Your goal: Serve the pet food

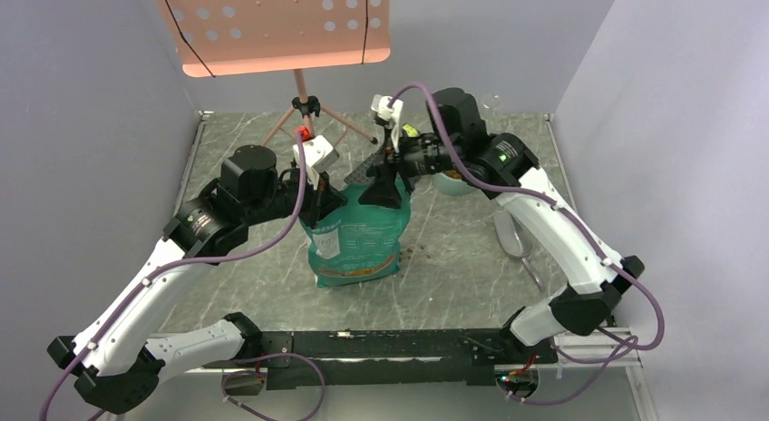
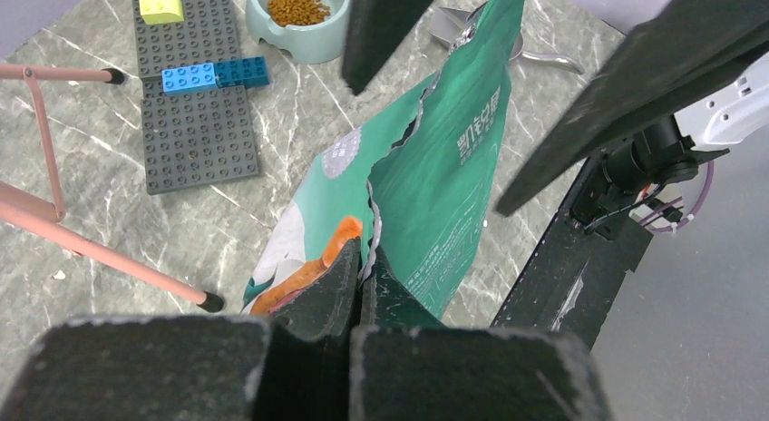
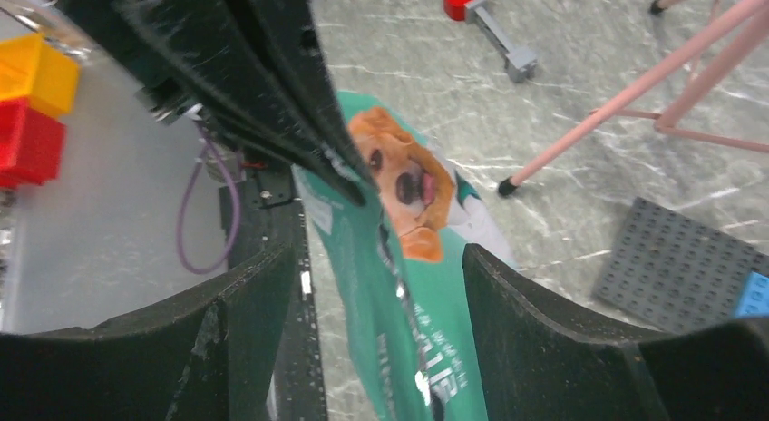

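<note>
Black fingers (image 2: 313,298) of the left claw (image 2: 361,269) fill the bottom of the left wrist view. They are pressed tight together on the torn top edge of the teal-green bag (image 2: 453,158), which stands upright. The pet food (image 2: 295,5) is a heap of brown kibble lying in the pale blue-grey bowl (image 2: 313,42), on the desk (image 2: 299,140) beyond the bag's ragged mouth and apart from it. From above, a few brown specks (image 1: 417,251) also lie on the desk just right of the bag.

The right claw (image 3: 381,258) is spread wide, with one finger on either side of the bag's upper part. A gap shows on both sides, so it has hold of nothing.

Just beside the bowl lies a dark grey baseplate (image 2: 195,122). It carries two blue bricks (image 2: 213,73) across its middle and a yellow brick (image 2: 160,5) at its far corner. The pink legs of a stand (image 2: 100,253) cross the desk to the left of the bag.
</note>
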Motion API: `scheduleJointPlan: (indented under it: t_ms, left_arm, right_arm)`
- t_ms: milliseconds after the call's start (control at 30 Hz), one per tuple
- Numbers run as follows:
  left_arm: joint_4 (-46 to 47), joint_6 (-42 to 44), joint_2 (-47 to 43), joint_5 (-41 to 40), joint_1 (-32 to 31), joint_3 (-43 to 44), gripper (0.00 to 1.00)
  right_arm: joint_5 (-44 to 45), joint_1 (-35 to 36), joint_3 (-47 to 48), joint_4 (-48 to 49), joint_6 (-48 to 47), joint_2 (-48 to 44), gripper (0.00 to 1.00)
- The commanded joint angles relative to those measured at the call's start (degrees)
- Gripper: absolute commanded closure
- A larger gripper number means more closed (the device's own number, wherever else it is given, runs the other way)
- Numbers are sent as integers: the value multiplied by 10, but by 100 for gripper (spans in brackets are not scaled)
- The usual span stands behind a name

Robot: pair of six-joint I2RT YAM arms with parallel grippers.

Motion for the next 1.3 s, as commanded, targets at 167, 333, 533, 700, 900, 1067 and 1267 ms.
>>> scheduleJointPlan:
  t_ms: [167, 333, 533, 700, 900, 1067, 1267]
  left_arm:
    - [16, 11, -15, 18, 3, 16, 100]
    - [11, 16, -20, 15, 3, 13, 100]
    - [-29, 15, -43, -32, 8, -3, 72]
    - [-37, 11, -63, -61, 13, -22, 91]
    - [-45, 22, -82, -102, 15, -19, 100]
    - [-22, 22, -104, -95, 15, -31, 100]
    - [-10, 17, -101, -70, 15, -33, 100]
  right_arm:
    - [138, 51, 120, -141, -95, 75, 31]
    - [124, 54, 140, -152, -94, 82, 95]
    - [115, 32, 64, -64, -47, 16, 100]
    - [128, 31, 67, -92, -49, 22, 100]
    - [168, 31, 37, -78, -40, -5, 100]
    - [259, 30, 16, -111, -45, -11, 83]
    - [266, 29, -52, -70, -38, -69, 100]
